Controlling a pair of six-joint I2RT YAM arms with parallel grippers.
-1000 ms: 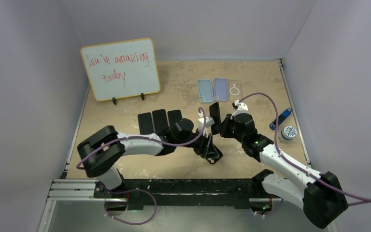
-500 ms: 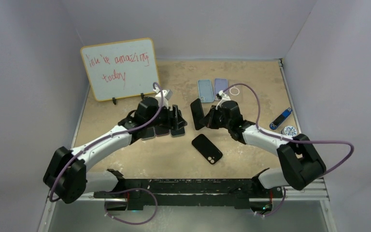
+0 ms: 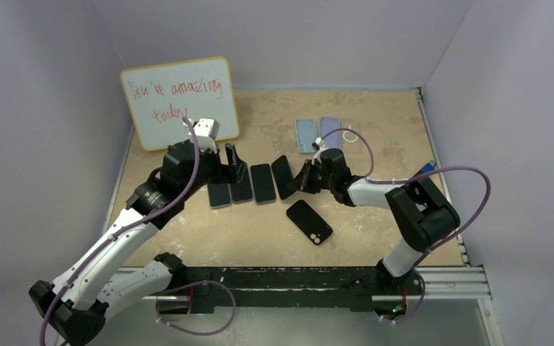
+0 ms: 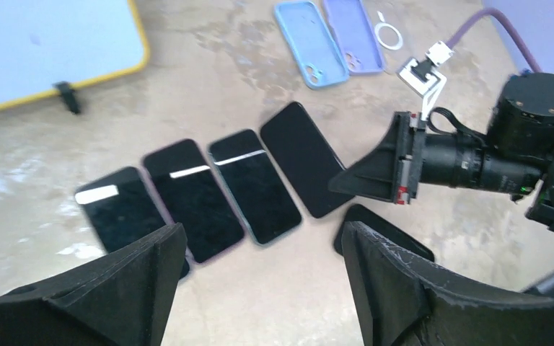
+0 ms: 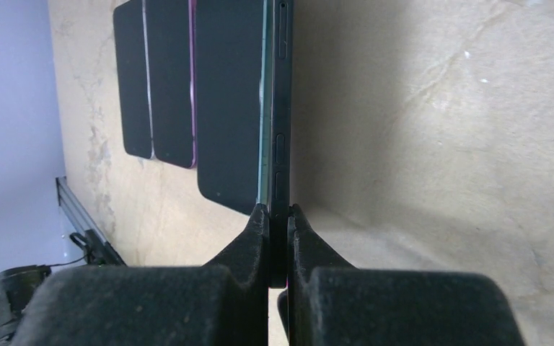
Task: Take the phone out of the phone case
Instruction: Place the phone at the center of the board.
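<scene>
Right gripper [image 5: 279, 210] clamps phone [image 5: 281, 86] edge; right wrist view confirms.

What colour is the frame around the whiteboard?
Yellow-orange. The frame of the whiteboard shows best in the top external view.

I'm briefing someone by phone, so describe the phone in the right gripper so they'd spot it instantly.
Start at the whiteboard at the table's far left; in front of it, running rightward, is a row of four dark phones. The held phone is the rightmost. Unlike its three neighbours, which lie free, the right gripper pinches its edge.
</scene>
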